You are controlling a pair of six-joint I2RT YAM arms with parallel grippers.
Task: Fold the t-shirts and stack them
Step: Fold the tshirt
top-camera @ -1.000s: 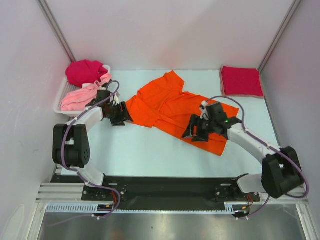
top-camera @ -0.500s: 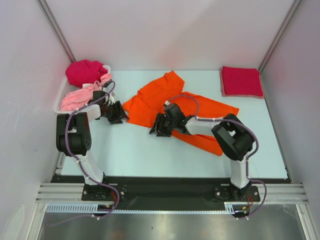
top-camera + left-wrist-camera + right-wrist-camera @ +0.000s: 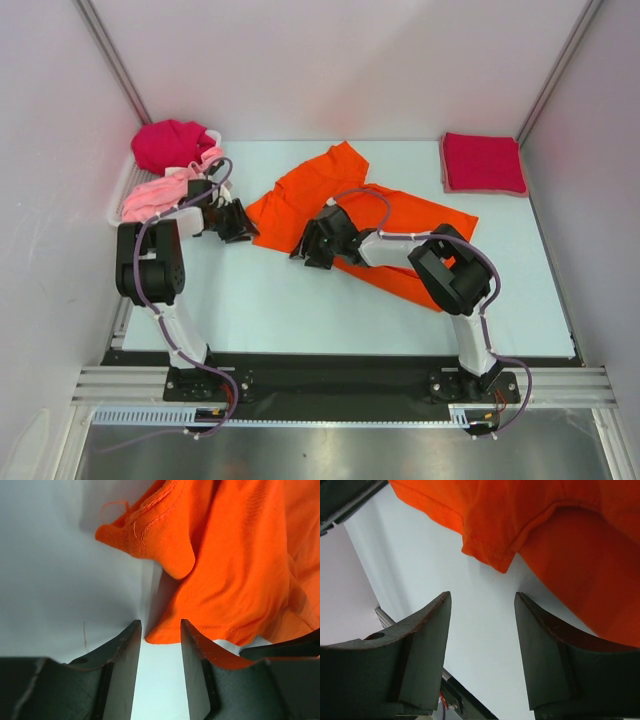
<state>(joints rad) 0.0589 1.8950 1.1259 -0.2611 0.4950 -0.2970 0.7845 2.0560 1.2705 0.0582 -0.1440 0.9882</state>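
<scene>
Orange t-shirt [image 3: 310, 200] lying crumpled on counter [image 3: 260, 300]. Left end effector [image 3: 160, 630] released, straddling left hem. Right end effector [image 3: 482, 600] released, short of near corner. Advising: pinching hems deep, both together, lifting evenly.

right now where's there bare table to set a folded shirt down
Widest bare table is the near strip between the orange t-shirt and the arm bases. A smaller patch lies at the back, between that shirt and the folded crimson t-shirt. Crowded: the filled tray at left, and the centre around the left gripper and right gripper.
</scene>
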